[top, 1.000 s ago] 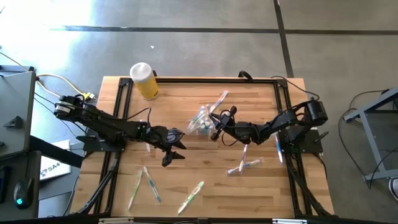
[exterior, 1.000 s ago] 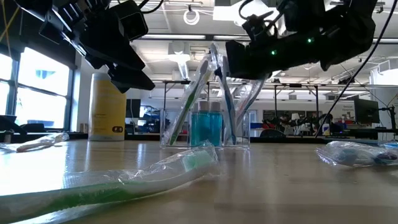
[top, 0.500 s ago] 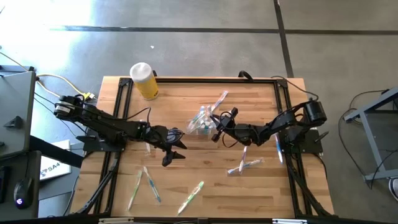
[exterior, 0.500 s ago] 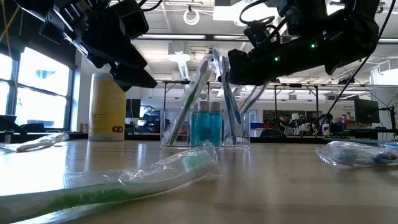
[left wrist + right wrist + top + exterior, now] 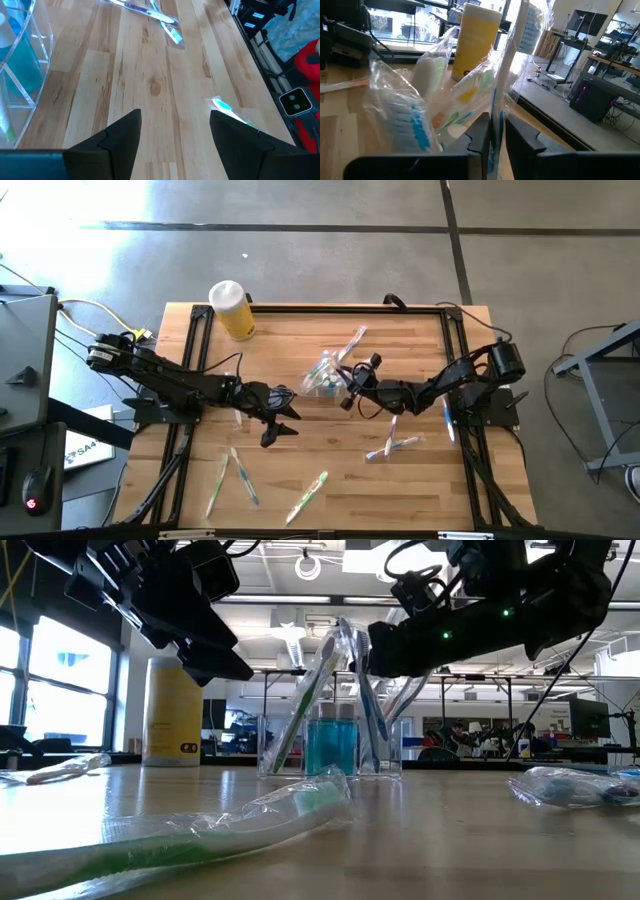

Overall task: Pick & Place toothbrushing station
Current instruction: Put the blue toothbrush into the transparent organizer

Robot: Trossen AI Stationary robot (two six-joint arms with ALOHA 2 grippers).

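Between my right gripper [image 5: 492, 137] fingers a wrapped toothbrush [image 5: 506, 60] stands upright, jaws barely parted around it, right over the clear container [image 5: 322, 376] mid-table. I judge I'm mid-release; next, open and lift straight off. My left gripper [image 5: 277, 423] waits open nearby.

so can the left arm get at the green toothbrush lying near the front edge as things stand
Probably yes. The left gripper hovers with open fingers and nothing in them, and bare table lies between it and the green toothbrush. Nothing seems to block the way.
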